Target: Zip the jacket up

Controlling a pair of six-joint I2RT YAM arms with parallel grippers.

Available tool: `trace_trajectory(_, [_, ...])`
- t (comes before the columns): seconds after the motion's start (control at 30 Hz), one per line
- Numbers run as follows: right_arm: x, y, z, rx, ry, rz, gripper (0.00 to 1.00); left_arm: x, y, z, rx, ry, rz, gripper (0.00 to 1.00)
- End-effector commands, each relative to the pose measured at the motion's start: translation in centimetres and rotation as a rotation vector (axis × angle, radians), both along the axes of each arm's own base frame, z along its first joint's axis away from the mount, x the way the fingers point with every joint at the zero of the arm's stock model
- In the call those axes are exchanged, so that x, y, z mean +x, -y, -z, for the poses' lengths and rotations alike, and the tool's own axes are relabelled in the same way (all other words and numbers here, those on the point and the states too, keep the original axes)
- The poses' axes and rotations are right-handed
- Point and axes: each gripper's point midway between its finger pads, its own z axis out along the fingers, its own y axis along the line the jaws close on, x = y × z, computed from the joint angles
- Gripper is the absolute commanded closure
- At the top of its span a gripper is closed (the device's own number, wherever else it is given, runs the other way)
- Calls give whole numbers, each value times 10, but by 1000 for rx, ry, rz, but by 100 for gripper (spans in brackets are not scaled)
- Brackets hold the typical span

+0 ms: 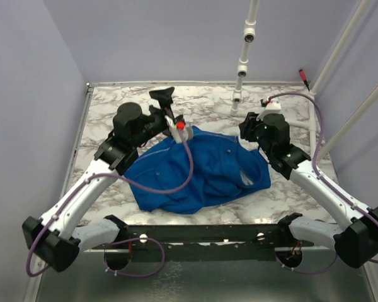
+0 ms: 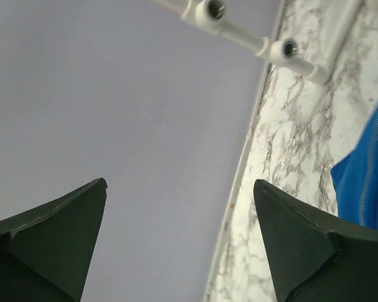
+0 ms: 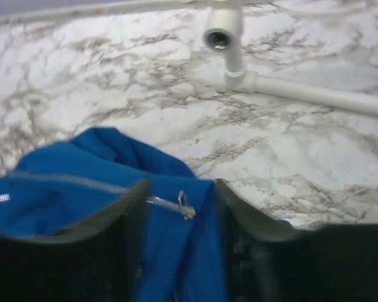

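The royal-blue jacket (image 1: 198, 170) lies crumpled on the marble table (image 1: 113, 100). My left gripper (image 1: 162, 95) is raised above the jacket's far left corner, open and empty; in the left wrist view (image 2: 179, 189) it faces the back wall, with a jacket edge and zipper teeth (image 2: 365, 189) at the far right. My right gripper (image 1: 249, 133) is at the jacket's far right corner. In the right wrist view my right gripper (image 3: 181, 189) is half open above the blue fabric (image 3: 176, 251), with the silver zipper slider (image 3: 187, 207) between the fingers.
White pipe fittings stand at the back of the table (image 1: 242, 63) and show in the right wrist view (image 3: 230, 44) and the left wrist view (image 2: 252, 34). Lilac walls enclose the table. A purple cable (image 1: 176, 182) drapes over the jacket.
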Motion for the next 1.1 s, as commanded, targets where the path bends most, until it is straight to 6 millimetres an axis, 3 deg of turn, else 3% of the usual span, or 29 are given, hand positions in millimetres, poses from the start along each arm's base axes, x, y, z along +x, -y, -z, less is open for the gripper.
trace_trajectory(0.0, [32,27,-15,106,60,87,26,73,-32,-5,-382,-323,-398,1])
trace_trajectory(0.03, [36,35,-10,117,49,107,4,89,-40,3,-414,-375,-476,1])
trace_trajectory(0.07, [39,44,-7,136,41,143,0,106,-55,9,-457,-418,-559,1])
trace_trajectory(0.2, [43,90,-4,154,126,333,0,154,-105,43,-625,-596,-779,1])
trace_trajectory(0.3, [39,139,5,94,206,535,0,164,-135,81,-657,-677,-849,1])
trace_trajectory(0.47, [33,195,37,-25,228,720,0,149,-169,160,-701,-721,-884,1])
trace_trajectory(0.67, [22,231,98,-50,105,827,0,127,-189,252,-778,-840,-953,1])
trace_trajectory(0.77, [13,244,107,-36,151,862,0,117,-188,271,-809,-808,-919,1])
trace_trajectory(0.87, [11,249,114,-66,187,858,0,112,-192,278,-903,-764,-906,1])
trace_trajectory(1.07, [18,239,127,-81,218,772,0,102,-204,282,-1041,-680,-912,1])
